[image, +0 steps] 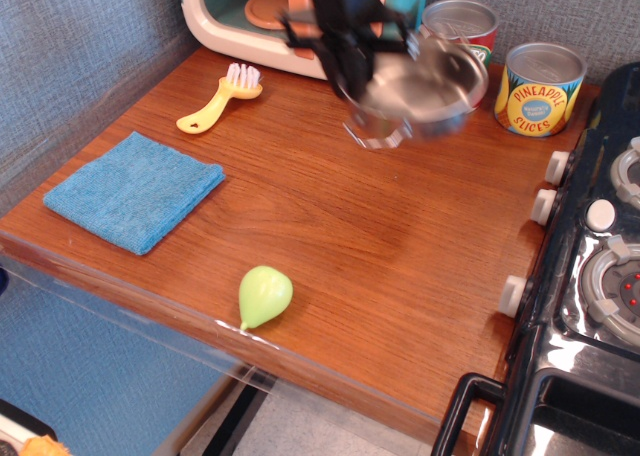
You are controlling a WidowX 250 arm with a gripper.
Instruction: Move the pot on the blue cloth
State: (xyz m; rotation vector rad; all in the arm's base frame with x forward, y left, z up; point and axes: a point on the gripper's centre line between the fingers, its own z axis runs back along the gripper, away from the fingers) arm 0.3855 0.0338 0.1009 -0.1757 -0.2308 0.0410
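The shiny steel pot hangs in the air above the back of the wooden table, blurred by motion, in front of the tomato sauce can. My black gripper is shut on the pot's left rim and holds it up. One wire loop handle points toward the front. The light-blue cloth lies flat at the table's front left, well apart from the pot, with nothing on it.
A tomato sauce can and a pineapple slices can stand at the back right. A toy microwave is at the back. A yellow brush and a green pear lie on the table. A stove borders the right.
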